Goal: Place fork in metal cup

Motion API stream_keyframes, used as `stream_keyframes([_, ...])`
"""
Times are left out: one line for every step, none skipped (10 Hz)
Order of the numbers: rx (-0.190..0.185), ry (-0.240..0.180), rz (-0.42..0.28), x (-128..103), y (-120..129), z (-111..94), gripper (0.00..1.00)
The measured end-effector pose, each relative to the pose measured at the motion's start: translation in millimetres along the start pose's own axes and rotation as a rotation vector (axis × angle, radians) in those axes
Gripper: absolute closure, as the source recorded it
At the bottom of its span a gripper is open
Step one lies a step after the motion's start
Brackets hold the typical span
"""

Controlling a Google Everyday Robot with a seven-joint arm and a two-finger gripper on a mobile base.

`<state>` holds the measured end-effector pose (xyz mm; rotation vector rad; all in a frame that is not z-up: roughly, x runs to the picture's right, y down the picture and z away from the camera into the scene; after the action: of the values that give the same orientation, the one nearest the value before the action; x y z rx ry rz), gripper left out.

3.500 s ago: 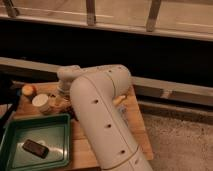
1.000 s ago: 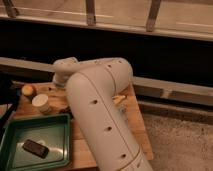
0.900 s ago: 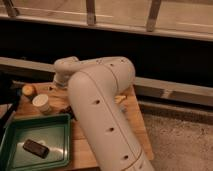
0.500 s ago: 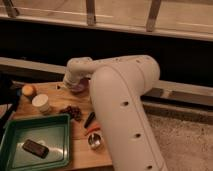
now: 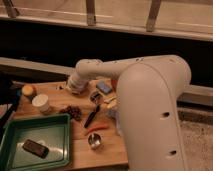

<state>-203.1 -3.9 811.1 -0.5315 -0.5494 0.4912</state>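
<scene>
Wooden table (image 5: 80, 153), gripper (image 5: 74, 90) closed above, metal cup (image 5: 94, 141)

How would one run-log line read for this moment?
tool: shut, over table's back part | metal cup: upright, by carrot, near front edge | fork: not made out

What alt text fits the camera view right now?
A large white robot arm reaches toward picture left across a wooden table, its shut gripper low over the back part. Nearer the camera lie a black-handled utensil, an orange carrot and a small metal cup, with a white cup and a green tray at picture left.
</scene>
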Motion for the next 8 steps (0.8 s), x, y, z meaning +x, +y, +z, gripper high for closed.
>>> stream_keyframes([-0.007, -0.014, 0.005, -1.6, 9.6, -6.5, 1.0])
stream_keyframes([-0.018, -0.04, 0.009, 1.3, 18.9, -12.3, 1.0])
stream_keyframes([-0.023, -0.064, 0.018, 9.0, 23.0, -19.3, 1.0])
stream_keyframes([-0.029, -0.077, 0.033, 18.2, 26.4, -25.6, 1.0])
stream_keyframes([-0.047, -0.094, 0.057, 31.7, 32.8, -31.5, 1.0])
stream_keyframes([-0.081, -0.101, 0.067, 41.2, 41.4, -34.5, 1.0])
stream_keyframes([-0.108, -0.104, 0.067, 46.2, 51.1, -37.0, 1.0])
stream_keyframes([-0.128, -0.103, 0.072, 50.8, 59.7, -39.3, 1.0])
